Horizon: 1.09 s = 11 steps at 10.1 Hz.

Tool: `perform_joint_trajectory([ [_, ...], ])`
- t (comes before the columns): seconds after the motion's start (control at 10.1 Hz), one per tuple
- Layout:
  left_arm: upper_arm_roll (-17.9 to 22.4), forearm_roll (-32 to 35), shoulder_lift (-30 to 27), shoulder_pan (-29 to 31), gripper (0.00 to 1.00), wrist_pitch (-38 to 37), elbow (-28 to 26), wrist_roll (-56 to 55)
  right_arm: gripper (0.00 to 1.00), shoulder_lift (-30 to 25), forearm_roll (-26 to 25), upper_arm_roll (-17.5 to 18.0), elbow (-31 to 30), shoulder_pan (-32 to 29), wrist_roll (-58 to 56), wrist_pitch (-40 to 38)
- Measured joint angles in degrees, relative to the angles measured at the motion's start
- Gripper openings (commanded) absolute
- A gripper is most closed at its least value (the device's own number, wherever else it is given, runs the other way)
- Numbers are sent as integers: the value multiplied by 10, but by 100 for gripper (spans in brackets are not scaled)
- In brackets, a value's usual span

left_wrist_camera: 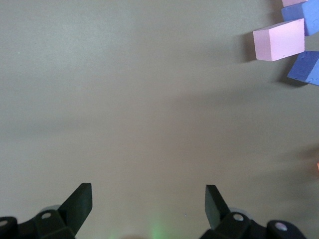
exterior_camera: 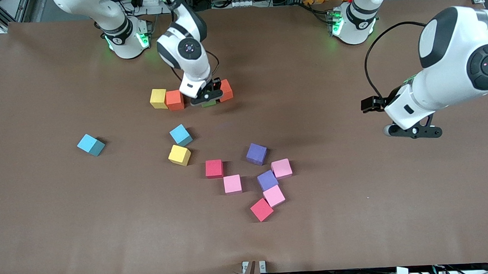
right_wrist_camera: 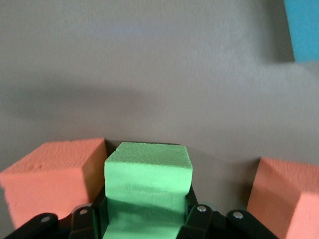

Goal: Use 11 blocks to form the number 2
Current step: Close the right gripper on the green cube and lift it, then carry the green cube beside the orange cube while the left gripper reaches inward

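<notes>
Loose blocks nearest the camera: a red block (exterior_camera: 261, 210), three pink blocks (exterior_camera: 274, 196), two purple blocks (exterior_camera: 267, 180) and a second red one (exterior_camera: 214, 168) lie scattered in a cluster on the brown table (exterior_camera: 65, 225).
Middle ground: a yellow block (exterior_camera: 180, 155) and a light blue block (exterior_camera: 181, 135) sit close together; another light blue block (exterior_camera: 90, 144) lies well apart, toward the right arm's side of the table.
Left gripper (exterior_camera: 413, 131): waits over bare table at the left arm's end, fingers spread, holding nothing.
Row under construction: farthest from the camera, a yellow block (exterior_camera: 158, 98) touches an orange block (exterior_camera: 175, 100); a gap follows, then another orange block (exterior_camera: 225, 90).
Right gripper (exterior_camera: 208, 99): clamped on a green block (right_wrist_camera: 147, 184), low in that gap between the two orange blocks.
Step in hand: apparently filling the row of the number 2, which is barely begun.
Next move: likely seat the green block flush on the table, then release without nudging its neighbours.
</notes>
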Motion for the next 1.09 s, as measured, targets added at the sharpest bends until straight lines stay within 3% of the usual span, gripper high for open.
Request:
perform_joint_trajectory([
  [0.5, -3, 0, 37, -26, 100, 60, -32, 0, 0, -39, 1, 77, -25, 1, 183, -12],
  [0.79, -4, 0, 50, -48, 100, 68, -32, 0, 0, -40, 1, 105, -76, 1, 260, 75],
  [1.09, -4, 0, 65, -59, 100, 73, -32, 0, 0, -40, 1, 109, -86, 1, 268, 86],
])
